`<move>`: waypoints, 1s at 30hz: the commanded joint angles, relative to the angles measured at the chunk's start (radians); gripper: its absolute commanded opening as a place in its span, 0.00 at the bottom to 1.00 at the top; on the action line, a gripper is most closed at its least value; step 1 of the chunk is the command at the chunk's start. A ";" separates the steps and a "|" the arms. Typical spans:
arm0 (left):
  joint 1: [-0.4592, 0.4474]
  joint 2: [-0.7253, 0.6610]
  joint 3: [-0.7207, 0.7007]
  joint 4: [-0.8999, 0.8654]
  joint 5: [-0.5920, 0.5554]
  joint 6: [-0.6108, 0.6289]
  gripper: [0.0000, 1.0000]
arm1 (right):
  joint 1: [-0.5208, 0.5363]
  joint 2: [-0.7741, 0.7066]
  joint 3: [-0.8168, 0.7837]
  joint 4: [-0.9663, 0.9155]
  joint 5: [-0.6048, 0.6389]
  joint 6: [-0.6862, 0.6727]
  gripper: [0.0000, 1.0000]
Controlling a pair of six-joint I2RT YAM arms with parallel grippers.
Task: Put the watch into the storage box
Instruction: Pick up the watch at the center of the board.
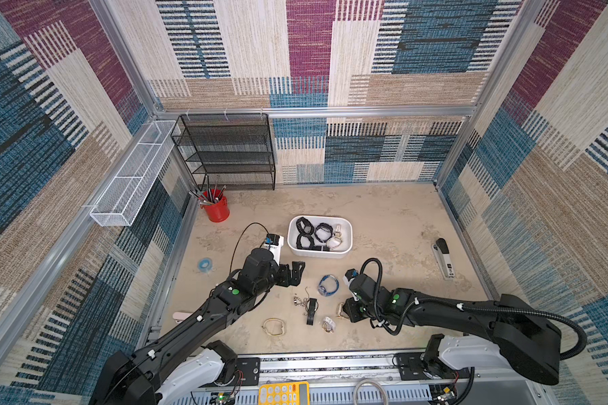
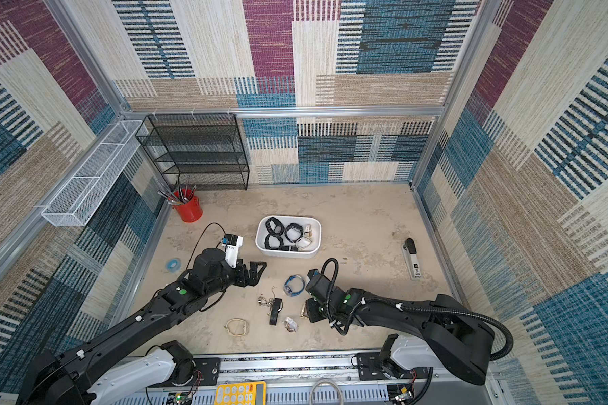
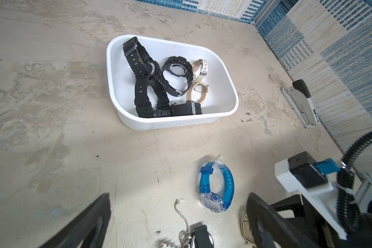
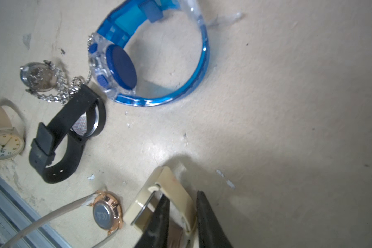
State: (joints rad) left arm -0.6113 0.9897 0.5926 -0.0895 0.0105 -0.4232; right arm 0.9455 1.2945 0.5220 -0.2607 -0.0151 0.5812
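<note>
Cream watch (image 1: 340, 310), in a top view, lies on the mottled beige table (image 1: 383, 217) near its front edge, at the right gripper (image 1: 348, 310). The white storage box (image 1: 350, 242), holding several watches, sits well apart. Left wrist view: the left gripper (image 3: 178, 195) gapes wide, empty. Right wrist view: narrowed jaws pinch the watch's strap.

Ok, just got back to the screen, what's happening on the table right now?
The right gripper is down at the table, pinching the strap of a cream watch that lies on the surface, not yet lifted. The left gripper hangs open and empty near the white storage box, which already holds several black and pale watches. A blue watch, a black-strapped watch and a few others lie loose outside it.
</note>
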 commanded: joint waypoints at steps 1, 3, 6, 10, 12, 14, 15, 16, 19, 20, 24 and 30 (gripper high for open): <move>-0.001 -0.019 -0.011 -0.016 -0.015 0.001 0.99 | 0.004 0.021 0.020 0.028 0.019 -0.006 0.17; -0.001 -0.024 -0.014 -0.018 -0.014 -0.002 0.99 | 0.004 0.029 0.031 0.025 0.023 -0.010 0.12; -0.001 -0.021 -0.028 0.001 -0.009 -0.009 0.99 | 0.005 0.038 0.041 0.020 0.040 -0.021 0.03; -0.001 -0.011 -0.028 0.011 0.009 -0.022 0.99 | 0.004 0.036 0.064 -0.007 0.064 -0.023 0.00; -0.001 -0.010 -0.028 0.013 0.010 -0.023 0.99 | 0.005 0.029 0.081 -0.025 0.071 -0.024 0.00; -0.001 -0.004 -0.031 0.019 0.015 -0.021 0.99 | 0.005 0.020 0.096 -0.043 0.080 -0.030 0.00; -0.001 -0.003 -0.037 0.028 0.017 -0.021 0.99 | 0.004 0.012 0.102 -0.052 0.089 -0.034 0.00; -0.001 0.000 -0.043 0.034 0.018 -0.024 0.99 | 0.004 0.007 0.109 -0.063 0.099 -0.037 0.00; -0.001 0.014 -0.047 0.042 0.025 -0.031 0.99 | 0.004 0.000 0.157 -0.103 0.135 -0.055 0.00; 0.000 0.017 -0.043 0.041 0.030 -0.031 0.99 | 0.004 0.000 0.179 -0.115 0.147 -0.062 0.00; -0.001 0.020 -0.034 0.040 0.047 -0.028 0.99 | 0.005 0.018 0.252 -0.129 0.158 -0.092 0.00; -0.001 0.016 -0.043 0.034 0.057 -0.038 0.99 | 0.000 0.077 0.344 -0.102 0.194 -0.156 0.00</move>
State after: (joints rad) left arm -0.6113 1.0073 0.5503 -0.0692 0.0540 -0.4450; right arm 0.9478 1.3544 0.8345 -0.3862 0.1406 0.4683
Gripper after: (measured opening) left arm 0.991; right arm 0.051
